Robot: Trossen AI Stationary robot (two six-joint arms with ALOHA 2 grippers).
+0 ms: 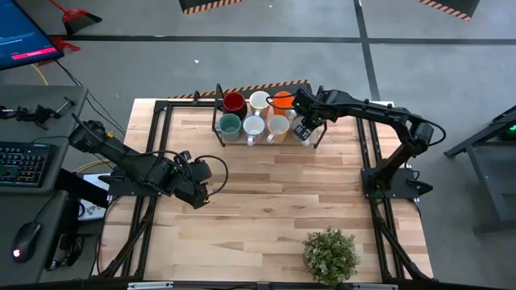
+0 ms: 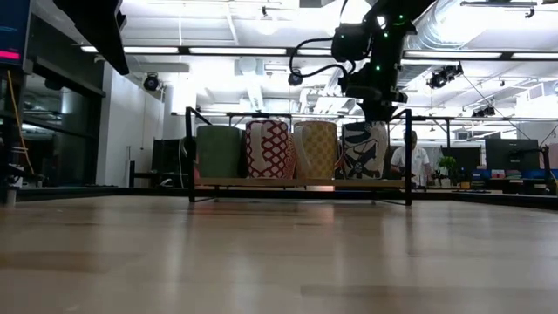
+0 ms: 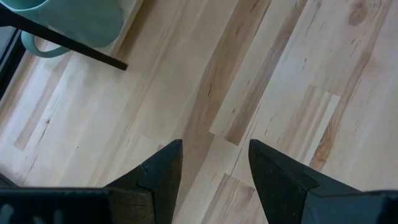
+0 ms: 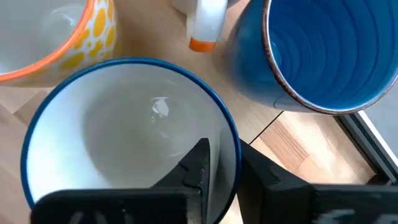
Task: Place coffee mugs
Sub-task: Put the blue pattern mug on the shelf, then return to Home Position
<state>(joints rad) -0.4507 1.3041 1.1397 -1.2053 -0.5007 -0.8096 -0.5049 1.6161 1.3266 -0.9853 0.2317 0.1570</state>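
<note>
Between the right gripper's (image 4: 217,180) jaws you see the wall of the blue-rimmed white mug (image 4: 124,130), already in the rack (image 1: 219,121) beside the blue mug (image 4: 323,56); only release remains. The left gripper (image 3: 211,180) hangs open, idle.

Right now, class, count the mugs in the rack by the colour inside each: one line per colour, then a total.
dark red mug: 1
orange mug: 1
teal green mug: 1
blue mug: 1
white mugs: 4
Total: 8
</note>
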